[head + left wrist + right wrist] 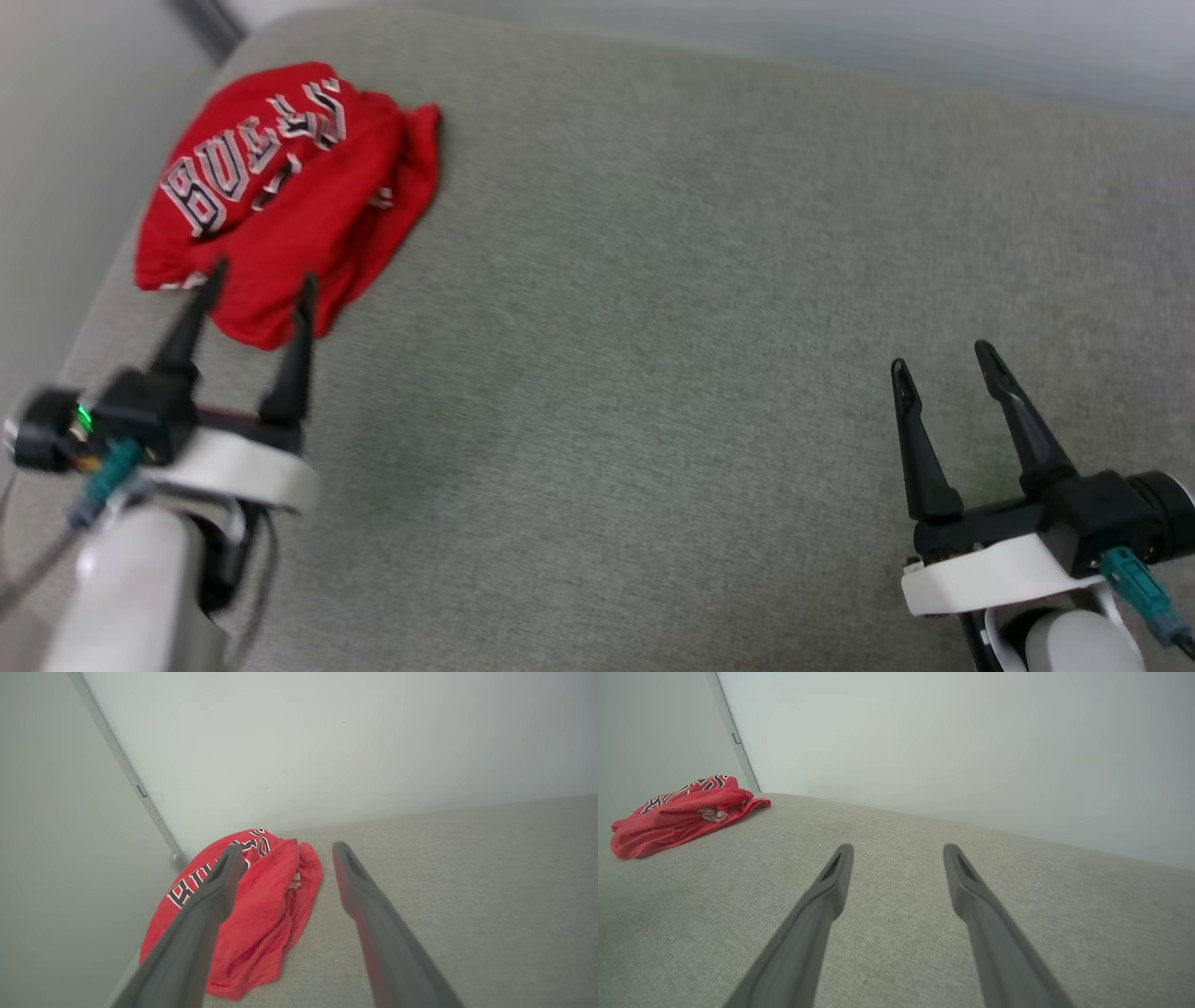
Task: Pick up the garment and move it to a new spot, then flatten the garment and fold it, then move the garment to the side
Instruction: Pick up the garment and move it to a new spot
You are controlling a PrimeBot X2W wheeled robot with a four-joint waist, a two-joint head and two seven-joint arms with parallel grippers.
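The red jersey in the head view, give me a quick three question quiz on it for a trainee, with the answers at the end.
1. True or false: the left gripper is shut on the garment.
2. Multiple choice: where does the garment lie on the grey fabric surface?
A. in a crumpled heap at the far left corner
B. spread flat in the middle
C. folded beside the right gripper
3. Short answer: which gripper is nearer the garment?

Key
1. False. Its jaws stand open, with the fingertips at the garment's near edge.
2. A.
3. The left gripper. The right gripper hangs open over bare fabric, well away from the garment.
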